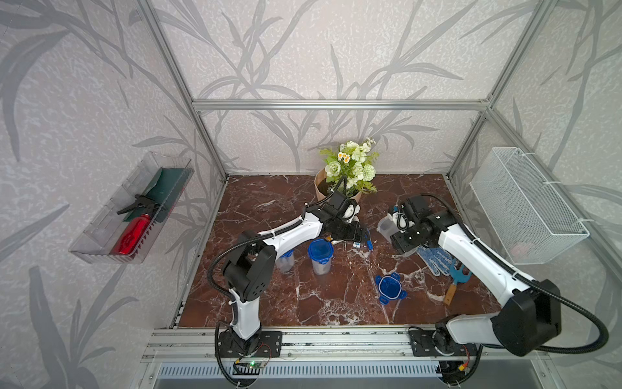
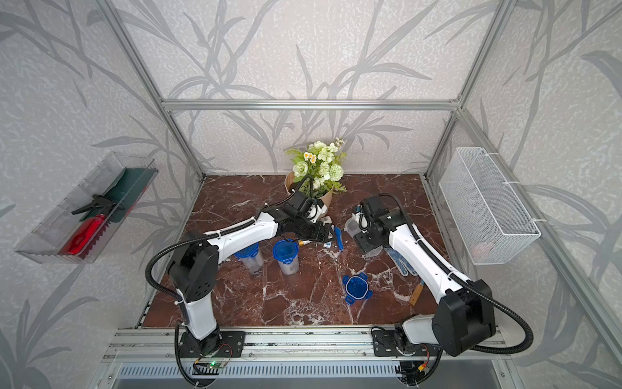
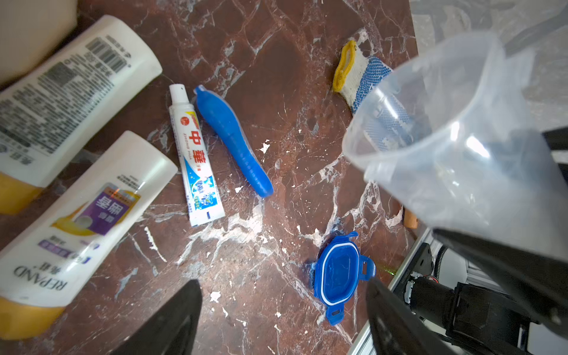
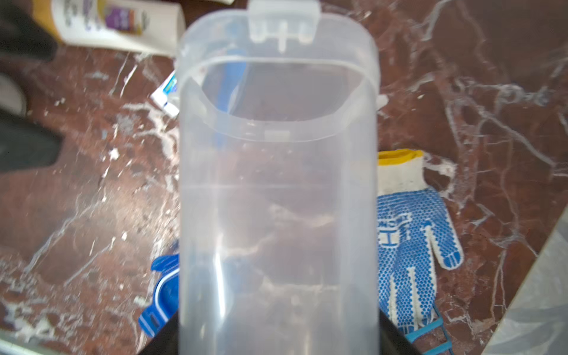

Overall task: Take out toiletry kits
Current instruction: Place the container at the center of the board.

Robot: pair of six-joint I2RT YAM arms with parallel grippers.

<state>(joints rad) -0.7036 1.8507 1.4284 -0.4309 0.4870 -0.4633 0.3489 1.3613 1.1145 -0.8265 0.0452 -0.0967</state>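
The toiletry kit items lie loose on the marble top: two white bottles with gold caps (image 3: 70, 101) (image 3: 83, 215), a white-blue toothpaste tube (image 3: 196, 156) and a blue toothbrush (image 3: 233, 141). My left gripper (image 3: 282, 325) hovers open just over them with nothing between its fingers; in a top view it (image 1: 363, 235) sits beside the toothbrush (image 1: 369, 240). My right gripper (image 4: 278, 338) is shut on a clear jar (image 4: 276, 199) that is lidless, empty and tipped toward the items, also seen in both top views (image 1: 385, 227) (image 2: 351, 225).
A loose blue clip lid (image 1: 390, 288) lies near the middle front. Two lidded clear jars (image 1: 320, 256) (image 1: 286, 259) stand by the left arm. A blue-dotted glove (image 1: 432, 257) and a blue garden tool (image 1: 457, 274) lie right. A flower pot (image 1: 346, 175) stands behind.
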